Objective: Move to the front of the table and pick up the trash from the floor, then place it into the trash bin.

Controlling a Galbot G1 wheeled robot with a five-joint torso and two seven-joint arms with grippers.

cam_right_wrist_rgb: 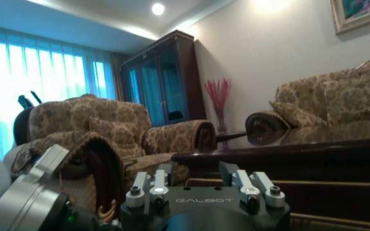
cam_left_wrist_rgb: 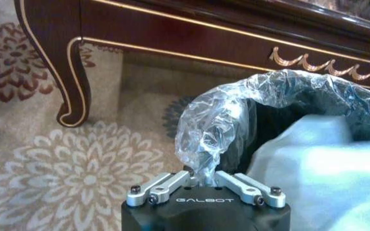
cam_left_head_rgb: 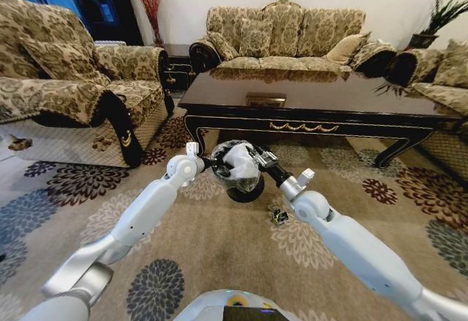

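Head view shows both arms reaching forward over the flowered carpet (cam_left_head_rgb: 88, 211), meeting above the trash bin (cam_left_head_rgb: 245, 189), which the left gripper holds up off the floor just in front of the table (cam_left_head_rgb: 322, 98). The left gripper (cam_left_wrist_rgb: 201, 180) has its fingers closed on the crinkly plastic liner (cam_left_wrist_rgb: 217, 115) at the rim of the bin, pinching a fold of it. A white paper wad (cam_left_head_rgb: 240, 161) sits at the mouth of the bin. The right gripper (cam_left_head_rgb: 262, 159) is beside the wad, on the bin's right side; in the right wrist view its fingers (cam_right_wrist_rgb: 148, 185) stand apart and hold nothing. A tiny dark scrap (cam_left_head_rgb: 280, 216) lies on the carpet near the bin, under the right arm.
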